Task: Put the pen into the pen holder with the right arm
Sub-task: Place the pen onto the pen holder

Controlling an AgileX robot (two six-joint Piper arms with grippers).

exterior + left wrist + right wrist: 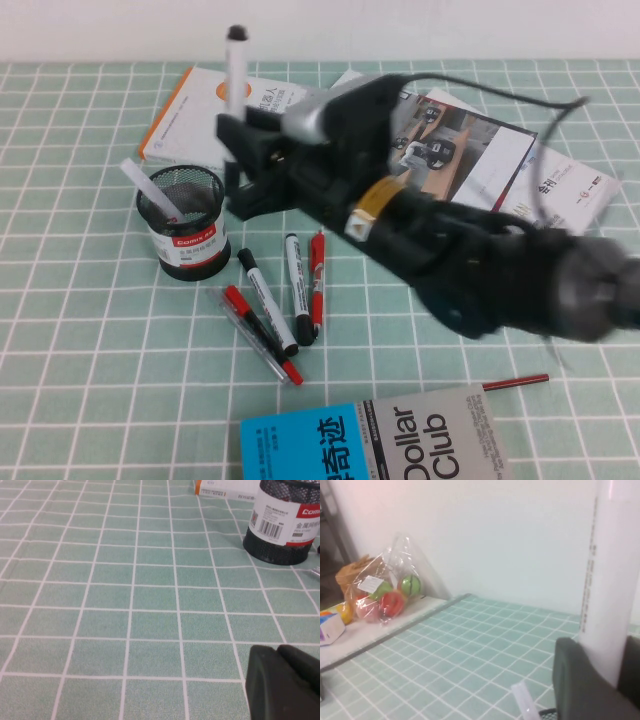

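Right claw (240,140) mid-desk grasps pen (236,70) upright, just beside holder (183,235). Left claw (285,682) low over desk (125,605); shut and empty.

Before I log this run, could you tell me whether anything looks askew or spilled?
Nothing is spilled. The right gripper holds the pen upright, right of the pen holder rather than over it. Loose markers lie scattered beside the holder. The left gripper hangs low, away.

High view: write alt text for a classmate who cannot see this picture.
The right gripper holds a white pen upright, above and right of a black mesh pen holder on a green checked table. More markers lie beside the holder; the left gripper is not visible here.
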